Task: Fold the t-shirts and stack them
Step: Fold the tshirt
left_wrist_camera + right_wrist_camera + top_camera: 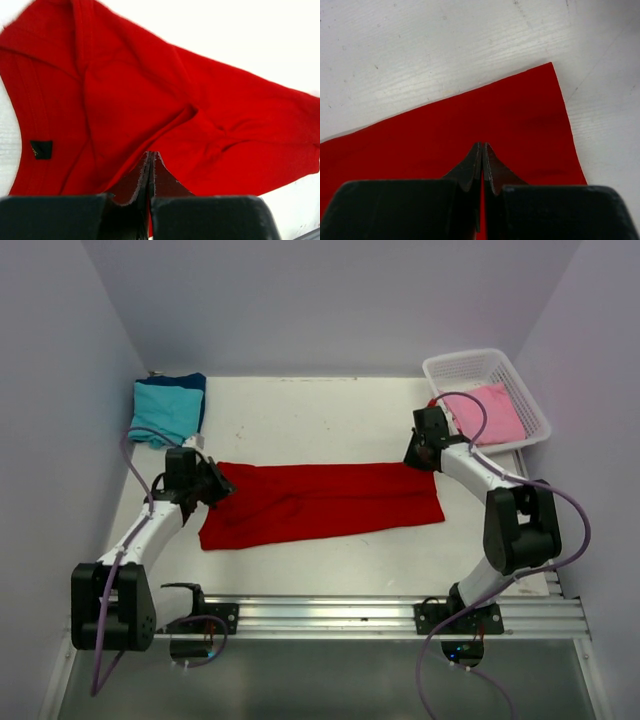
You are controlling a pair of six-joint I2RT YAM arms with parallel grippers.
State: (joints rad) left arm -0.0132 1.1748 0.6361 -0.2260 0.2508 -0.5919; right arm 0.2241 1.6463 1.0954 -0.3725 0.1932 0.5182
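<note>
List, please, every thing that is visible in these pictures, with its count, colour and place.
table: one, white, under everything.
basket: one, white lattice, far right corner of the table.
pink t-shirt: one, pink, inside the basket.
dark blue t-shirt: one, dark blue, far left corner, mostly covered.
teal t-shirt: one, teal, folded, on top of the dark blue t-shirt.
red t-shirt: one, bright red, lying as a long strip across the middle of the table.
rail: one, silver, along the near edge, carrying both arm bases.
left gripper: one, black, shut and empty above the left end of the red t-shirt.
right gripper: one, black, shut and empty above its far right corner.
</note>
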